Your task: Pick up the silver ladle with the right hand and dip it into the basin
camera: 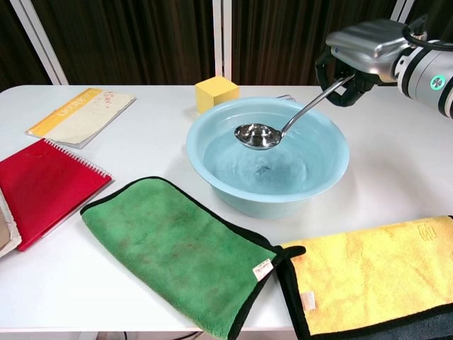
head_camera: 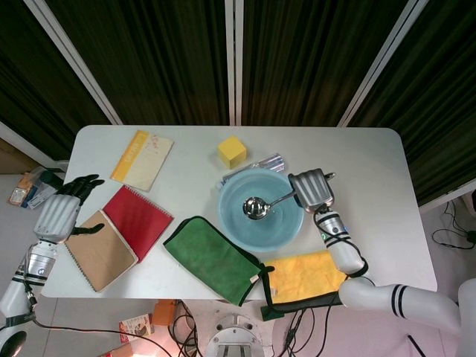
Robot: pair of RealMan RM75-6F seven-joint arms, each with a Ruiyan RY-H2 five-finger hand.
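My right hand (camera: pixel 368 51) (head_camera: pixel 312 188) grips the handle of the silver ladle (camera: pixel 260 135) (head_camera: pixel 255 207) above the right rim of the light-blue basin (camera: pixel 333 166) (head_camera: pixel 235 232). The ladle's bowl hangs level over the water, at about rim height, clear of the surface. Water in the basin ripples. My left hand (head_camera: pixel 58 217) is open, off the table's left edge, seen only in the head view.
A green cloth (camera: pixel 177 255) lies in front of the basin, a yellow cloth (camera: pixel 368 273) to its right. Behind the basin stands a yellow cube (camera: pixel 216 93). A red notebook (camera: pixel 39 188), a yellow booklet (camera: pixel 79 113) and a brown notebook (head_camera: pixel 100 249) lie at the left.
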